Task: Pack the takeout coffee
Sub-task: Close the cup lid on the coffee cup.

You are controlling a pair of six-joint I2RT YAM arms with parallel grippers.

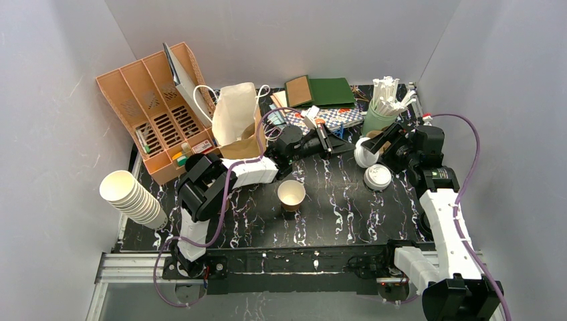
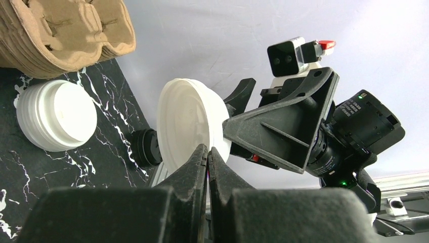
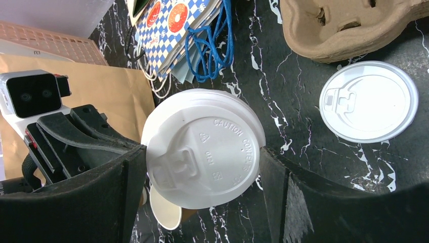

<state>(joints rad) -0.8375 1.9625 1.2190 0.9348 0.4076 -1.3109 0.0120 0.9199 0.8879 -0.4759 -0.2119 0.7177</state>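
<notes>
Right now the left gripper [image 2: 207, 152] has its jaws pressed together at the lower rim of the stack of lids [image 2: 184, 121]. I cannot tell whether the edge of the front lid is actually nipped between them. The right gripper [image 3: 201, 162] is clamped across that stack, one finger at 9 o'clock and one at 3 o'clock of the disc, and holds it on edge above the table [image 1: 348, 200].

In the top view, the other lid pile [image 1: 378, 177] sits flat on the table at about 5 o'clock from the right gripper. The takeout cup [image 1: 291, 194] stands upright and uncovered at roughly 7 o'clock from the left gripper, well apart from both hands. A stack of pulp carriers [image 3: 349, 25] lies at 1 o'clock of the held lids in the right wrist view. The paper bag [image 1: 234, 117] stands at 11 o'clock from the cup.

As I read it, the step in hand is peeling a single lid off the stack. Next, the left arm would need to draw that lid free without dragging its neighbours. It would then turn the lid flat, carry it to the cup and press it squarely on the rim. The cup is light and may tip.
</notes>
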